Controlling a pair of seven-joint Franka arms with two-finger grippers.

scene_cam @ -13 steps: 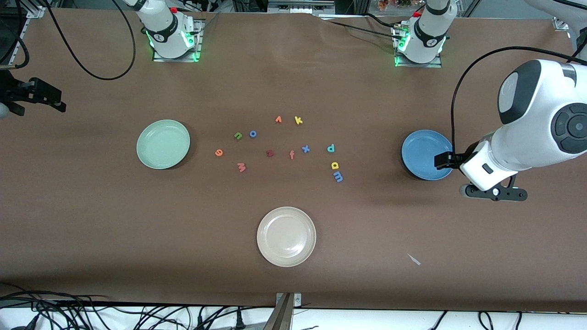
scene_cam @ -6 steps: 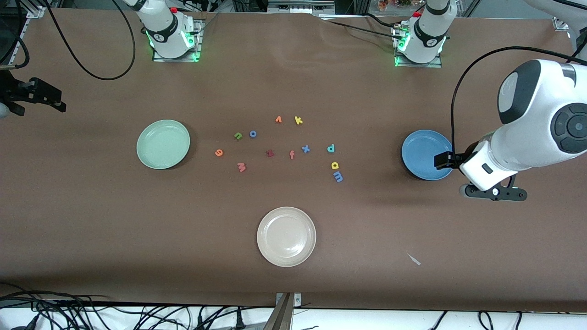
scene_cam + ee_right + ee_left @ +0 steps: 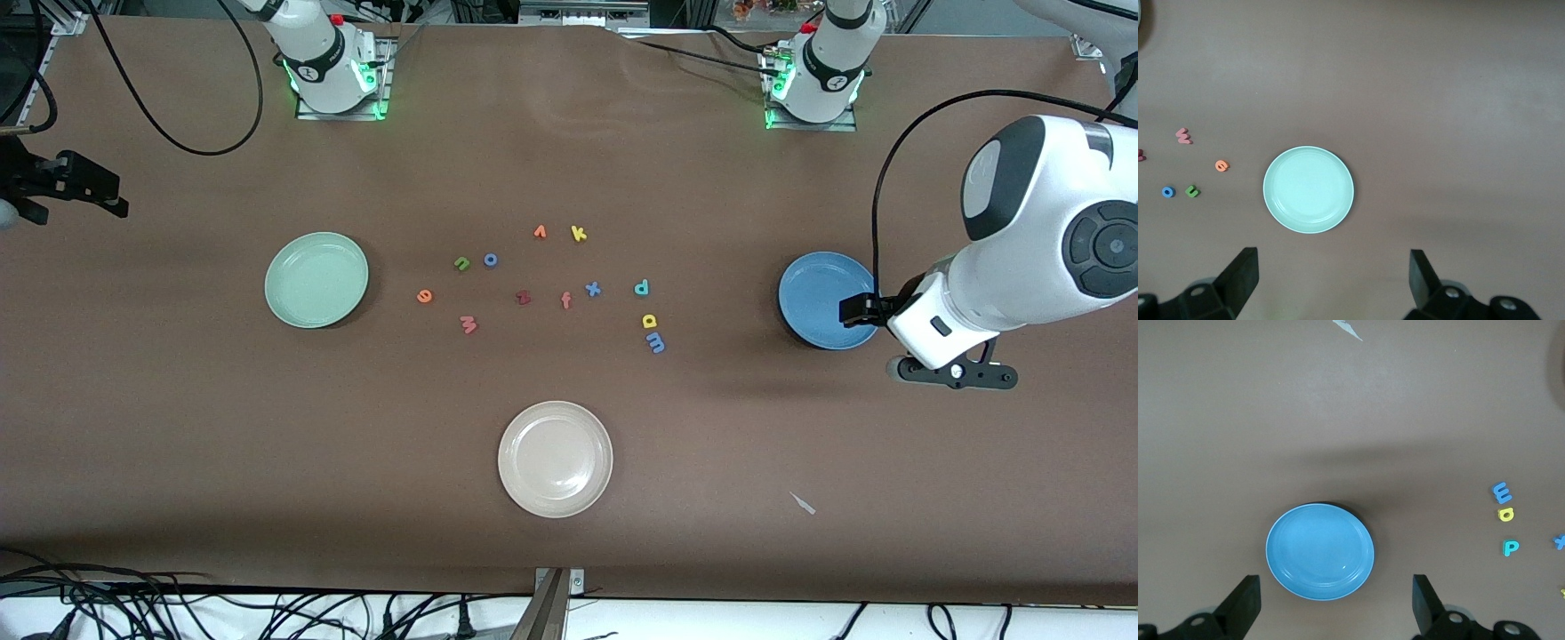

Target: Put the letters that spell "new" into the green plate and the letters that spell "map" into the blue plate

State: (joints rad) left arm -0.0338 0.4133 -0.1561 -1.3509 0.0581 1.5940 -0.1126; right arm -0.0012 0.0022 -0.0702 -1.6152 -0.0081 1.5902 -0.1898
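Readable foam letters [image 3: 551, 284]: n, o, k, x, f

Both arms are glossy white with dark grey joint caps; the left arm [image 3: 1031, 240] shows a round dark cap with button-like marks. Each base sits on a metal mounting plate and glows green at its foot. A black cable loops along the left arm. Both wrist views show black, angular fingers [image 3: 1245, 603].
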